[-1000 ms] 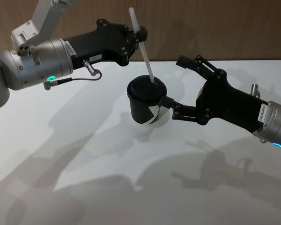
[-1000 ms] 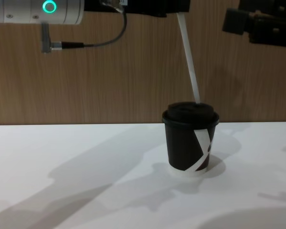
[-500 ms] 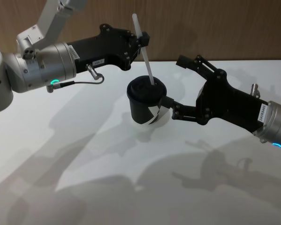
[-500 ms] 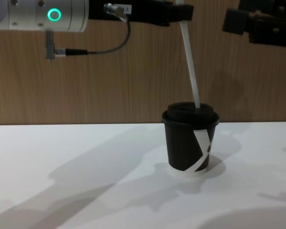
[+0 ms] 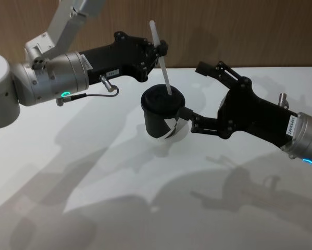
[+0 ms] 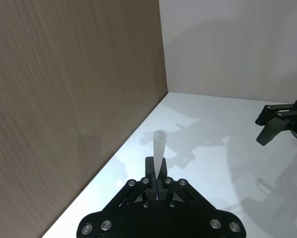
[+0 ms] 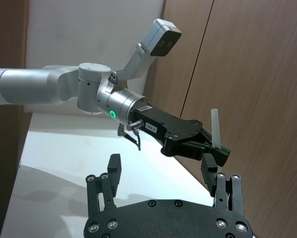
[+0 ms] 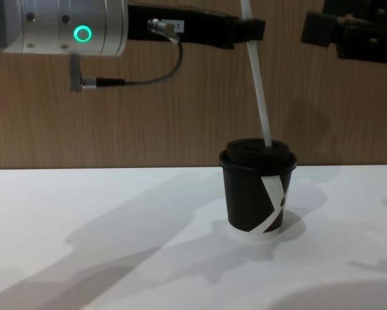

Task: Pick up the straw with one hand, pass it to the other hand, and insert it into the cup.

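The left gripper (image 5: pixel 158 51) (the one with the silver wrist and the green ring (image 8: pixel 83 33)) is reaching in from the left above the white table (image 5: pixel 93 156). Its fingers are pressing together on the straw (image 5: pixel 165 75) and gripping it near the upper end. A short piece of the straw is sticking out above the fingers. The straw is leaning with its top toward the left. Its lower end is meeting the top of the domed lid (image 5: pixel 161 98) of the cup (image 5: pixel 158 122); how deep it is going inside, I cannot tell. The cup is standing upright on the table, near the middle, in front of the wooden wall (image 5: pixel 249 31).

The right gripper (image 5: pixel 192 89) is hanging on the right side of the cup, with its two fingers spread wide apart and holding nothing. In the head view its lower finger is appearing just beside the cup wall. In the chest view, however, this gripper is showing higher than the lid, so I cannot say that they are touching.
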